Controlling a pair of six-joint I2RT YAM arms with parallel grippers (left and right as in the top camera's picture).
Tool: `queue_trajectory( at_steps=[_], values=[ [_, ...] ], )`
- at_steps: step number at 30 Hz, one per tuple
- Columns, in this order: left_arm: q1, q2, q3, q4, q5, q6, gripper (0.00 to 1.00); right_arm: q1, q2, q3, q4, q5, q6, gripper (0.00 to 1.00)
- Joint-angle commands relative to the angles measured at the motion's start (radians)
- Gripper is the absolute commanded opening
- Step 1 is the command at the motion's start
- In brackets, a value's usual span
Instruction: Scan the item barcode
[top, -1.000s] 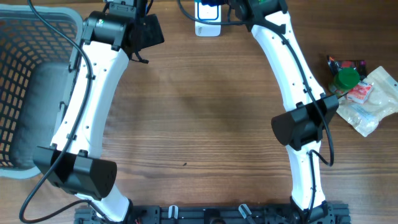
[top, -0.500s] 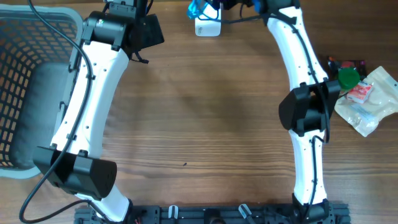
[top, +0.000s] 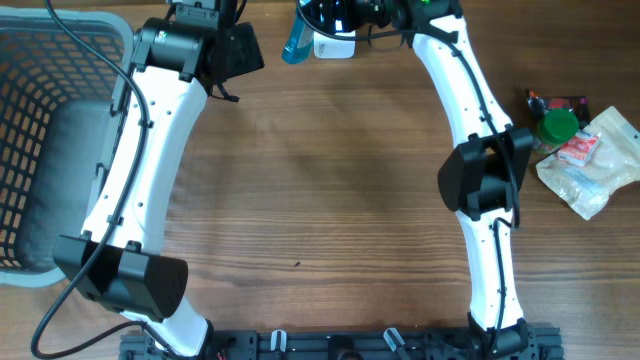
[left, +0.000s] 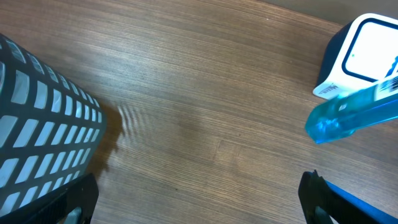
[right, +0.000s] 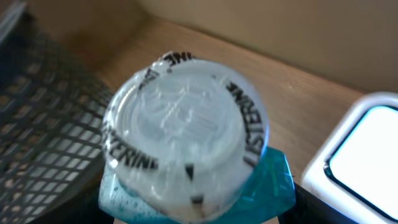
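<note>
Shows a blue mouthwash bottle (right: 186, 134) clamped in the right claw (top: 345, 12), cap turned toward the wrist camera, raised off the counter (top: 330, 180) at its far edge, just beside the white scanner (top: 335, 47). Shows the left claw (left: 198, 202) spread wide over bare wood, near the mesh basket (top: 30, 60).

**Plastic gloss on matt wood**

The counter (top: 320, 180) is brown wood grain, smooth and matt with a faint sheen. The bottle (left: 351, 115) is glossy, translucent blue plastic, and its cap (right: 186, 124) is cloudy plastic with black lettering. The scanner (left: 367, 53) has a smooth white plastic shell. The basket (top: 20, 120) is grey plastic mesh. The arms (top: 150, 140) wear glossy white shells with matt black joints. The packets (top: 590, 170) are crinkled clear film.
</note>
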Motion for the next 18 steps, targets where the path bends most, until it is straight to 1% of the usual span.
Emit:
queue_trajectory(
  at_steps=[1, 3, 6, 9, 10, 11, 13, 16, 18],
  values=[
    [0.005, -0.011, -0.005, 0.002, -0.016, 0.005, 1.0, 0.022, -0.099, 0.012, -0.064, 0.224, 0.011, 0.66],
    [0.004, -0.011, -0.005, 0.004, -0.017, 0.005, 1.0, 0.032, -0.158, 0.012, -0.127, 0.328, -0.004, 0.66],
    [0.005, -0.011, -0.005, 0.083, -0.016, 0.005, 1.0, 0.048, -0.232, 0.012, -0.232, 0.463, 0.002, 0.66],
    [0.004, -0.011, -0.005, 0.085, -0.016, 0.005, 1.0, 0.072, -0.295, 0.012, -0.349, 0.603, 0.054, 0.65],
    [0.005, -0.011, -0.005, 0.085, -0.017, 0.005, 1.0, 0.079, -0.309, 0.012, -0.377, 0.642, 0.082, 0.65],
    [0.005, -0.011, -0.005, 0.086, -0.017, 0.005, 1.0, 0.095, -0.332, 0.012, -0.44, 0.71, 0.141, 0.65],
    [0.005, -0.011, -0.005, 0.085, -0.017, 0.005, 1.0, 0.116, -0.352, 0.012, -0.533, 0.777, 0.238, 0.65],
    [0.005, -0.011, -0.005, 0.077, -0.017, 0.005, 1.0, 0.138, -0.355, 0.012, -0.66, 0.798, 0.336, 0.65],
    [0.005, -0.011, -0.005, 0.077, -0.018, 0.009, 1.0, 0.15, -0.354, 0.012, -0.782, 0.825, 0.443, 0.65]
  ],
)
